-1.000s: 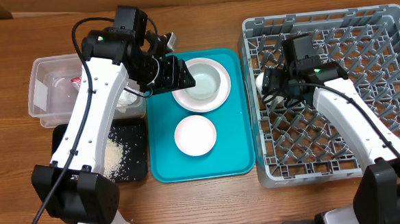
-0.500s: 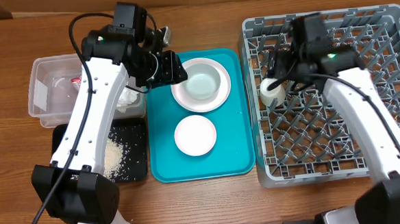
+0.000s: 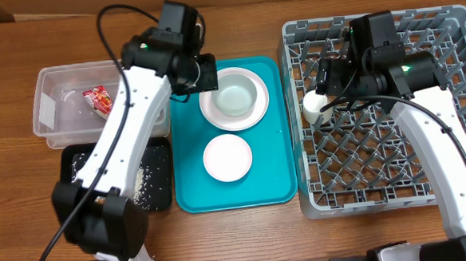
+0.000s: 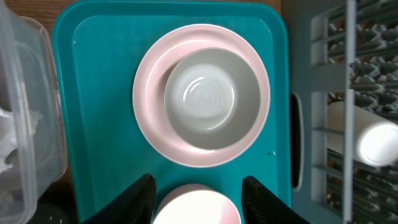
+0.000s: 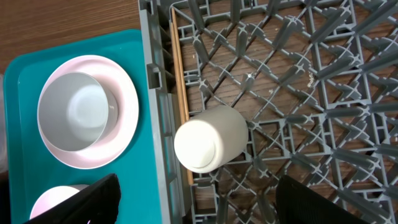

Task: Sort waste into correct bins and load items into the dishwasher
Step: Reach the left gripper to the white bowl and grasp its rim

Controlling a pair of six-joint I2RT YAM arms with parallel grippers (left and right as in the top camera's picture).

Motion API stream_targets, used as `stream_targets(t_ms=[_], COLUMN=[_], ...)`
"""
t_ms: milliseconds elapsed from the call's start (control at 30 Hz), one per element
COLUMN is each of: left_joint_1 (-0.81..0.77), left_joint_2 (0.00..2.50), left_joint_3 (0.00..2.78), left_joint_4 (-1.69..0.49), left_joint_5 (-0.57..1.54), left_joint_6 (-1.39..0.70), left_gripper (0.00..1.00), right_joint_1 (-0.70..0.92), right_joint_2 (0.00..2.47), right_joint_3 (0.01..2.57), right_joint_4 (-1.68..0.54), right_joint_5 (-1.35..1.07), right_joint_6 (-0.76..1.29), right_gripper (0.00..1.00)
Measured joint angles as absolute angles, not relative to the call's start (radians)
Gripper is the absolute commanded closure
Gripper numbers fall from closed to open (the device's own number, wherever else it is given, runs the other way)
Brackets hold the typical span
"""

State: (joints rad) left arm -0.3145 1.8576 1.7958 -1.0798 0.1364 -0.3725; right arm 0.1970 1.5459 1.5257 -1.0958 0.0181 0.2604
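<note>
- left gripper (image 4: 198,182): hangs over the teal tray (image 3: 275,176), left of centre in the overhead frame. the fingers stand partly apart with nothing between them. you are looking straight down on the dishes, which suits a top-down pick.
- right gripper (image 5: 198,180): jaws wide and empty, over the left edge of the dish rack (image 3: 363,164), right half of the overhead frame.
- cup (image 5: 208,140): stands upside down among the pegs at the rack's left wall, rounded base facing up. smooth white cylinder, but it does not look free to roll. judgement: it is loaded.
- plate (image 3: 234,118): large, round and glossy white, in the upper part of the tray. a bowl (image 3: 235,94) sits in its middle, mouth up and empty. judgement: lift the bowl before the plate.
- second bowl (image 3: 227,157): lower on the tray, apart from the plate. i cannot tell whether it is mouth up or down.
- clear tub (image 3: 50,76): upper left of the overhead frame, thin see-through walls. the red wrapper (image 3: 99,99) lies inside it.
- black tray (image 3: 161,162): just below the tub, shallow and matte, with loose white rice (image 3: 144,187) scattered in it.
- judgement: the waste looks sorted. three dishes are not yet in the rack.
</note>
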Motion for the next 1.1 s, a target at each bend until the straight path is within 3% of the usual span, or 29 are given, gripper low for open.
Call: stream_targets(t_ms=[567,733,900,1100], left_joint_1=[-0.321,-0.321,-0.321,-0.321], left_joint_2=[2.171,2.204,2.206,2.206], left_joint_3=[1.796,1.796,1.796,1.796], left_joint_4=[-1.042,-1.038,-1.023,-1.020], left_joint_5=[0.146,0.147,0.150,0.153], left_joint_6=[-0.393,-0.394,-0.403,-0.403], left_gripper=[0.55,0.67,0.91,0.96], right_joint_1=[0.197,0.197,0.197,0.197], right_joint_2=[1.546,1.546,1.546,1.546], right_joint_3=[1.526,1.526,1.526,1.526], right_joint_4=[-1.131,-1.138,-1.139,-1.139], right_joint_5=[0.019,0.019,0.019,0.019], right_joint_6=[0.260,0.260,0.260,0.260], right_gripper=[0.18,0.18,0.18,0.15])
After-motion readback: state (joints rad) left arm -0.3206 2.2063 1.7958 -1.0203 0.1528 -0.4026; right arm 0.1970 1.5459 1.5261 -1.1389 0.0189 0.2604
